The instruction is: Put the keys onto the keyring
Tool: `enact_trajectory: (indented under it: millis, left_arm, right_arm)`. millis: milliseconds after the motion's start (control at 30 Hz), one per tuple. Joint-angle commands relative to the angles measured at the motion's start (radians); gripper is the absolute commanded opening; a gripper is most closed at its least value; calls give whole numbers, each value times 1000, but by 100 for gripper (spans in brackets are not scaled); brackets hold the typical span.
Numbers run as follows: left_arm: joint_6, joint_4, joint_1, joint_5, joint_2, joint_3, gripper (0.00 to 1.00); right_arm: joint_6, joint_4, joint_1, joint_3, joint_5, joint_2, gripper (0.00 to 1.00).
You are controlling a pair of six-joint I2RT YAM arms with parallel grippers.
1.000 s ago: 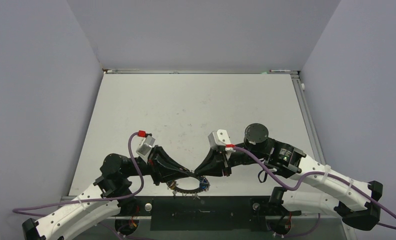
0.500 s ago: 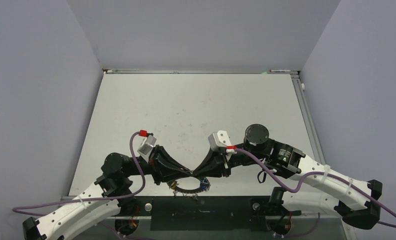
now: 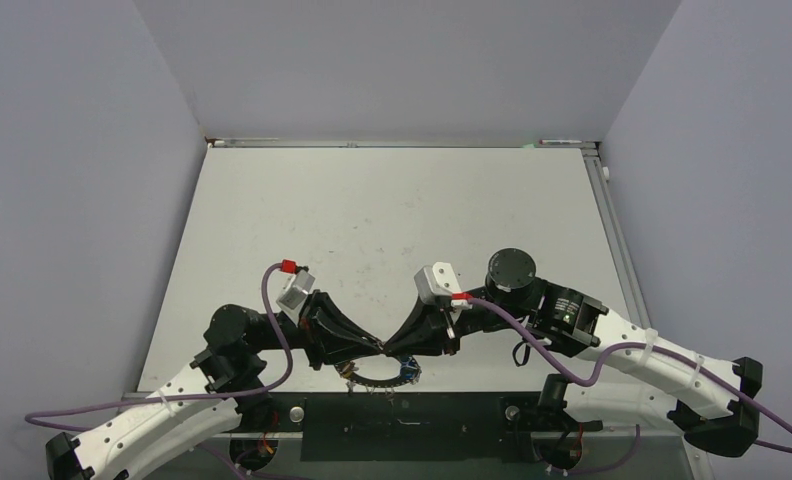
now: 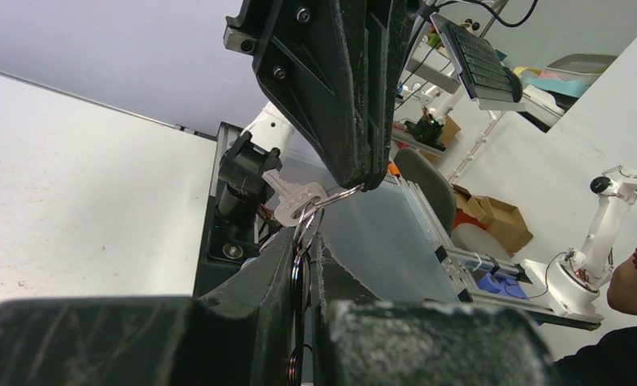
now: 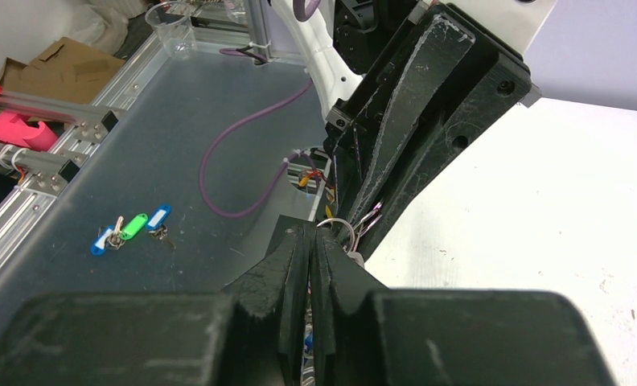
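Left wrist: left pincer [image 4: 306,238] pinches keyring [image 4: 302,261]; right pincer [image 4: 355,182], pressed together, meets silver key [image 4: 296,203] above.

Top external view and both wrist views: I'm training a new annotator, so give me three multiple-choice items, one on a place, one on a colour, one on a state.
1. Where do the left tool and the right tool meet?
A. over the near edge of the table
B. at its far left corner
C. against the right wall

2. What colour is the key hanging between them in the left wrist view?
A. green
B. plain silver
C. red

3. How do the right tool's jaws stand?
A. wide open
B. out of view
C. shut

Answers:
1 A, the tips come together at the near edge, next to the keyring.
2 B, it is bare metal with no plastic head.
3 C, the right wrist view shows its fingers pressed together.
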Motion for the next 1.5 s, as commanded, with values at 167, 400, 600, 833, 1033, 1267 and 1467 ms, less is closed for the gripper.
enact_trajectory:
  millis: [167, 400, 600, 833, 1033, 1267, 1467]
  left_arm:
    - [-15, 88, 2, 8, 4, 12, 0]
    - [-22, 108, 1, 16, 6, 8, 0]
    - [-33, 127, 1, 15, 7, 0, 0]
    - [-48, 153, 0, 29, 10, -5, 0]
    - [-56, 172, 2, 36, 6, -11, 0]
    - [-56, 180, 1, 20, -17, -21, 0]
    - [-73, 212, 1, 15, -47, -36, 0]
  right_arm:
    - [-16, 78, 16, 38, -23, 19, 5]
    - [-18, 90, 18, 32, 13, 12, 5]
    - [-4, 150, 18, 16, 2, -2, 5]
    - [29, 191, 18, 7, -17, 5, 5]
    - [33, 206, 17, 1, -20, 21, 5]
    - [56, 255, 18, -23, -29, 18, 5]
    - [90, 309, 18, -78, -37, 2, 5]
